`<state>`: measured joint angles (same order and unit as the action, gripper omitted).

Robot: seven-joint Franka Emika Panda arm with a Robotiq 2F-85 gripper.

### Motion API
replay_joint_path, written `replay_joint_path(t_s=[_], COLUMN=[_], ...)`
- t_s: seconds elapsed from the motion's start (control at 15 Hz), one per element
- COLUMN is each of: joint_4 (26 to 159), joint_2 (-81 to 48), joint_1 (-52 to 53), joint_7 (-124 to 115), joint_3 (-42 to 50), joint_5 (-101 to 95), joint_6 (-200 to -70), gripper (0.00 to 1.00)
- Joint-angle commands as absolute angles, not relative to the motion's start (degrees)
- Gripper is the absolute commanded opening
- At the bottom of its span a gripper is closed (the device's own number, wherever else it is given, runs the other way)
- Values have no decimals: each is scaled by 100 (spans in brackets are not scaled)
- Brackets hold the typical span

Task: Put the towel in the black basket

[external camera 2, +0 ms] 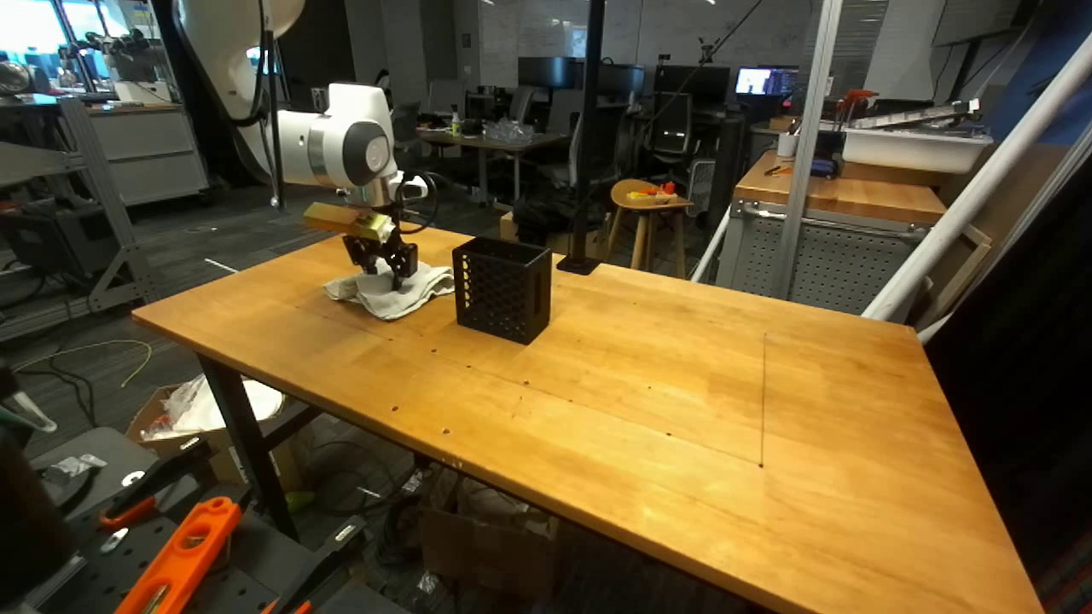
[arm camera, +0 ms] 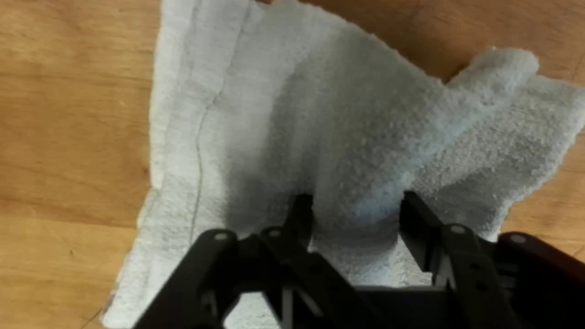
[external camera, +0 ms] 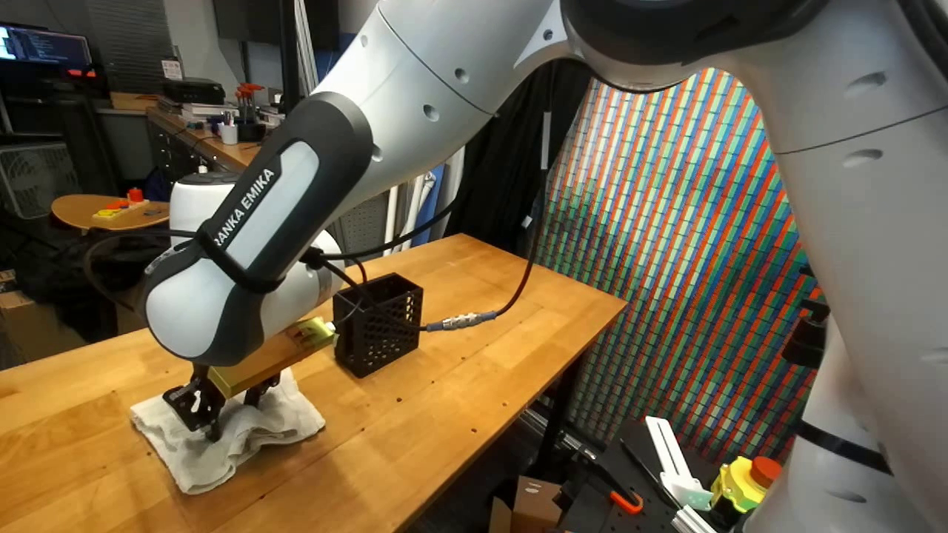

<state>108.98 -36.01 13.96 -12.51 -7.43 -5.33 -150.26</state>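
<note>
Towel (external camera: 261,425): spread and wrinkled on the bench (external camera: 478,377), one raised fold (arm camera: 361,173) running up the middle of the wrist view. Pincer (arm camera: 356,203) is down at this fold, jaws apart, fingers (arm camera: 300,224) one to each side of it. I see no firm pinch; the tips are blurred, so whether both press on the cloth I cannot say. Step in hand, as I judge it: taking the fold. Placement looks good, since the ridge gives me thickness to bite. To do it well I would bring the jaws together without sliding or lifting, tips low so the cloth does not squeeze out underneath, then raise slightly and check that the whole towel follows. Limp cloth: I expect the loose corners to hang wide. Basket (external camera: 378,337) stands upright, near the towel, bare wood between them in an exterior view. Hence a lift high enough for the corners to clear its rim, centre over the mouth, lower, let go, tuck any overhang. A cable (external camera: 475,319) crosses before the basket in the same view; contact unclear, so I would watch for a snag on the carry.
</note>
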Motion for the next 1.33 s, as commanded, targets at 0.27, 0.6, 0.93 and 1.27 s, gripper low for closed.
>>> replay_joint_path(t_s=[0.27, 0.6, 0.93, 1.27], joint_4=[11248, 11365, 11284, 11140], joint_2=[-3033, -2713, -2197, -1542], joint_1=[1437, 1433, 1416, 1352], joint_7=[-1325, -1399, -1541, -1908], joint_3=[-675, -617, -450, -134], joint_5=[-278, -187, -310, -631], joint_6=[-14933, -14826, -14363, -13708], gripper=[4, 8, 8, 8])
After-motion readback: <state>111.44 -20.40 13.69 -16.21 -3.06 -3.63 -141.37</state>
